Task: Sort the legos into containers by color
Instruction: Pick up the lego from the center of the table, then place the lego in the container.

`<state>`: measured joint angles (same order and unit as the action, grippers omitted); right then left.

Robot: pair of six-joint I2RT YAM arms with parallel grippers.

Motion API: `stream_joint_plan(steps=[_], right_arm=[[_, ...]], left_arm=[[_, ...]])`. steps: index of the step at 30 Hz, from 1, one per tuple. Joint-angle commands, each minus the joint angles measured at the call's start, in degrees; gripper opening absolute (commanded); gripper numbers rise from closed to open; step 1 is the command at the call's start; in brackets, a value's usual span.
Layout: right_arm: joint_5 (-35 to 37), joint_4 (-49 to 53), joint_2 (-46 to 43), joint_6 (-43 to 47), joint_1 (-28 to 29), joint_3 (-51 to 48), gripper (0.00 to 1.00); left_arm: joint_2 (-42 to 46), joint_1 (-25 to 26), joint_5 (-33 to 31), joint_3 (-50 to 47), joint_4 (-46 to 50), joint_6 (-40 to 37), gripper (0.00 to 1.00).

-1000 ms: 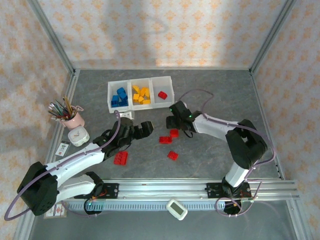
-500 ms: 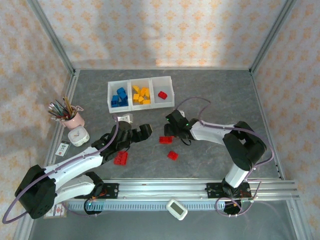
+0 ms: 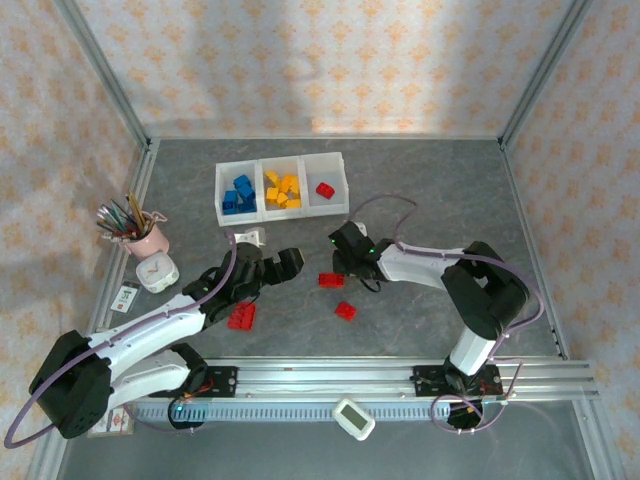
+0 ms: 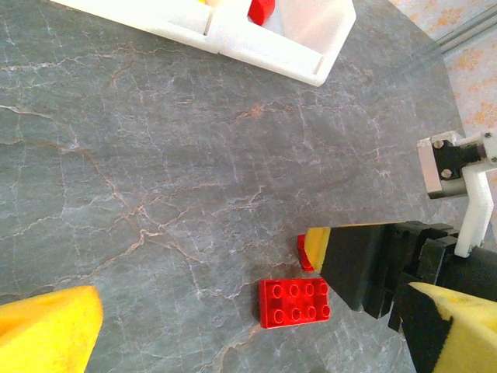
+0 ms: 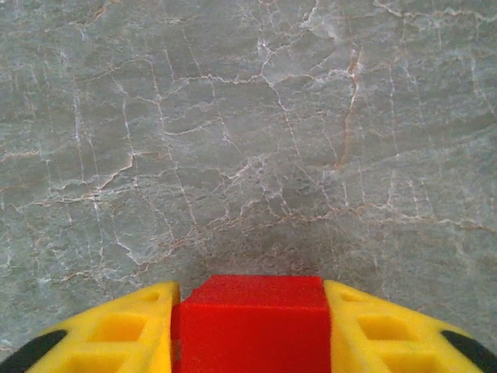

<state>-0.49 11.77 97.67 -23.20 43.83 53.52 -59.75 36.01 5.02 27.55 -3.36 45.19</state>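
Red brick (image 5: 247,307), clamped in right gripper (image 5: 248,342) on tabletop (image 5: 233,116); left gripper (image 3: 278,263) spread apart; pickup step, next lift toward far right-end bin (image 3: 322,168).

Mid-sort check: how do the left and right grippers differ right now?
The left gripper stands wide open with nothing between its pads; the right gripper is closed on a red brick. The left hangs above the table; the right looks down near its surface. Both have yellow pads and sit close to the long red brick.
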Motion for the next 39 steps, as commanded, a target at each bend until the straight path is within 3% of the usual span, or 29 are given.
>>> stream_joint_plan(steps=[1, 11, 28, 30, 33, 39], right_arm=[[2.86, 0.11, -1.35, 1.27, 0.08, 1.7, 0.36], [1.98, 1.33, -1.97, 5.14, -3.54, 11.59, 0.36], [3.42, 1.83, 23.04, 14.64, -10.42, 43.44, 0.38], [2.81, 4.71, 26.91, 15.09, -10.87, 48.98, 0.42], [1.78, 5.27, 28.16, 16.19, -10.96, 51.91, 0.57], [1.13, 3.93, 23.22, 16.97, -10.96, 48.7, 0.63]], left_arm=[[0.25, 0.25, -1.94, 0.83, -1.21, 0.16, 0.99], [-0.72, -0.05, -4.57, 6.19, 0.69, -2.56, 0.99], [-8.96, -8.88, -2.46, 13.39, -2.77, -3.52, 0.99], [-9.85, -9.3, -2.06, 14.07, -2.8, -3.44, 0.99], [-10.76, -9.51, -1.26, 15.05, -2.24, -3.7, 0.99], [-10.4, -9.51, -1.18, 15.84, -1.33, -4.41, 0.99]])
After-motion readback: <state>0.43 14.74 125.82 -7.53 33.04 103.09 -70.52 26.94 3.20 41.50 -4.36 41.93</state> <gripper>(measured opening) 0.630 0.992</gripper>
